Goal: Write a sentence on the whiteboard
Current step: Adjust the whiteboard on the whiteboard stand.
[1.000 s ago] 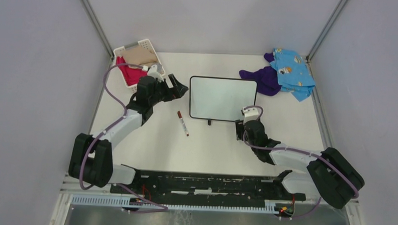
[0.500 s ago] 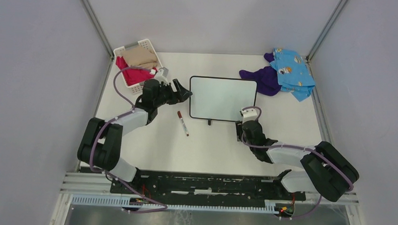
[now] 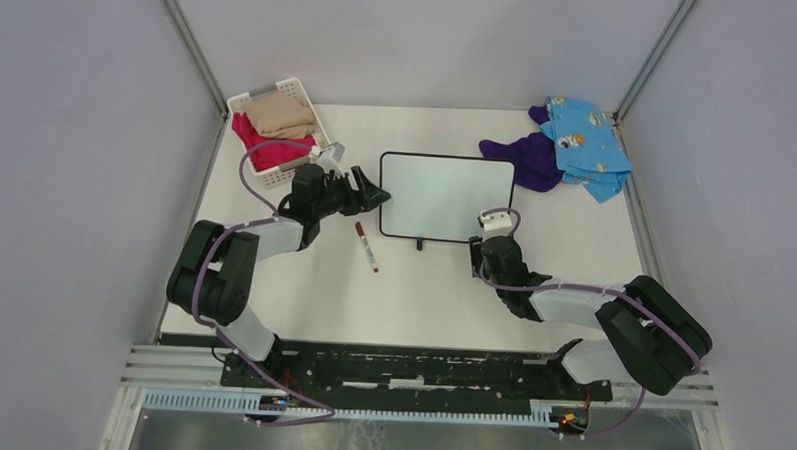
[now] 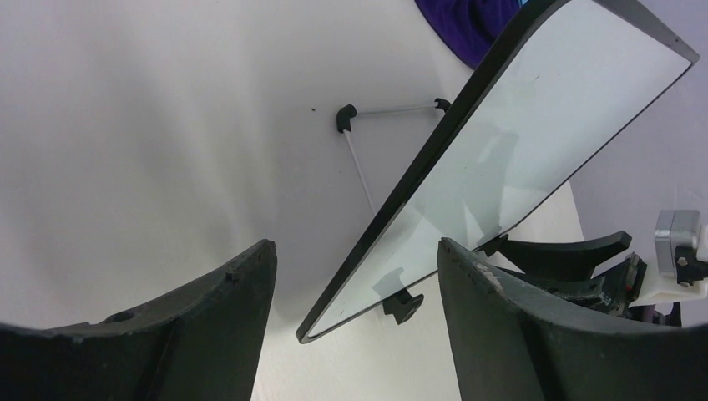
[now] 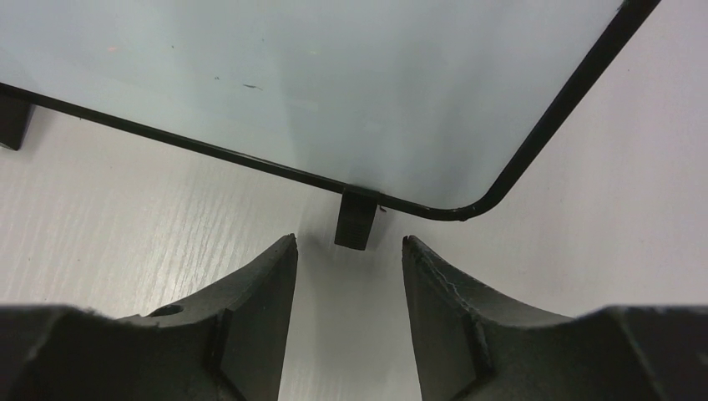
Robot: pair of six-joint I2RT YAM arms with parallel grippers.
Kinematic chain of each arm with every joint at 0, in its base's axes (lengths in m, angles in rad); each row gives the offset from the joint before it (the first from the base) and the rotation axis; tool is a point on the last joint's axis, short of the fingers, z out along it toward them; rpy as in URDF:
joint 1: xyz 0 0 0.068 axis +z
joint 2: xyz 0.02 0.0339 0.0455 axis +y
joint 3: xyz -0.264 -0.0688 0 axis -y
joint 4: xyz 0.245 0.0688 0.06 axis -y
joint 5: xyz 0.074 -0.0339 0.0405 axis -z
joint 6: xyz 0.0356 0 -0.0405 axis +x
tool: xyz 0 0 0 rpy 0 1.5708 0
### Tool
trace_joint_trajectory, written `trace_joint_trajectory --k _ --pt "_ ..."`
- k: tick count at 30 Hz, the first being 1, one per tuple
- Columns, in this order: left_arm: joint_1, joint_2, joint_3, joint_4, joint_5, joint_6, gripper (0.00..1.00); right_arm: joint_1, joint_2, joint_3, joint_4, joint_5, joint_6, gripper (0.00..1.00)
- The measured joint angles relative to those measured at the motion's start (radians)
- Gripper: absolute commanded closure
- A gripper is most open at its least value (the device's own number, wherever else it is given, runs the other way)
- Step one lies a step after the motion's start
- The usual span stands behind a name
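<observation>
Grey walls (image 3: 78, 124) closed in a white table (image 3: 422, 296). Two black arms reached up it from the near edge, the left arm (image 3: 259, 240) toward the board's left edge and the right arm (image 3: 562, 303) toward its near right corner.

At mid-table stood the board (image 3: 446, 195), tilted back on its feet. Its black-framed face showed plain white, marked only by a few tiny dark specks (image 5: 250, 85) in the right wrist view.

Left of the board and farther back sat a white basket (image 3: 241, 104) holding a tan cloth (image 3: 278, 111) and a red cloth (image 3: 262, 150). Off the board's far right corner lay a blue cloth (image 3: 583, 141) printed with small figures too small to read. It partly overlapped a purple cloth (image 3: 527, 157), which lay just beside that corner.

A marker (image 3: 366, 246) lay on the table just off the board's near left corner, apart from both arms; any lettering on it was too small to make out.

The left gripper (image 4: 355, 251) hung at the board's left edge with its jaws spread wide, and whether it touched the frame could not be told. The right gripper (image 5: 346, 246) sat low before the near right corner, jaws parted and gripping nothing, facing a small black foot (image 5: 356, 219) under the frame. Behind the board, the left wrist view showed a thin wire stand (image 4: 361, 163) resting on the table.
</observation>
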Motion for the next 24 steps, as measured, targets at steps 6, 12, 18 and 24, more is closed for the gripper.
trace_joint_trajectory --k 6,12,18,24 --pt "-0.028 0.021 0.000 0.006 0.020 0.000 0.26 0.000 0.004 0.008 0.004 0.007 0.001 0.49" --pt "-0.050 0.028 0.000 0.007 0.032 0.000 0.30 0.000 0.005 0.008 0.004 0.011 0.001 0.52" --pt "-0.066 0.031 0.000 0.006 0.033 0.000 0.31 0.000 0.005 0.008 0.004 0.014 0.001 0.54" --pt "-0.088 0.032 0.000 0.006 0.033 0.000 0.32 0.000 0.005 0.008 0.004 0.015 0.000 0.55"
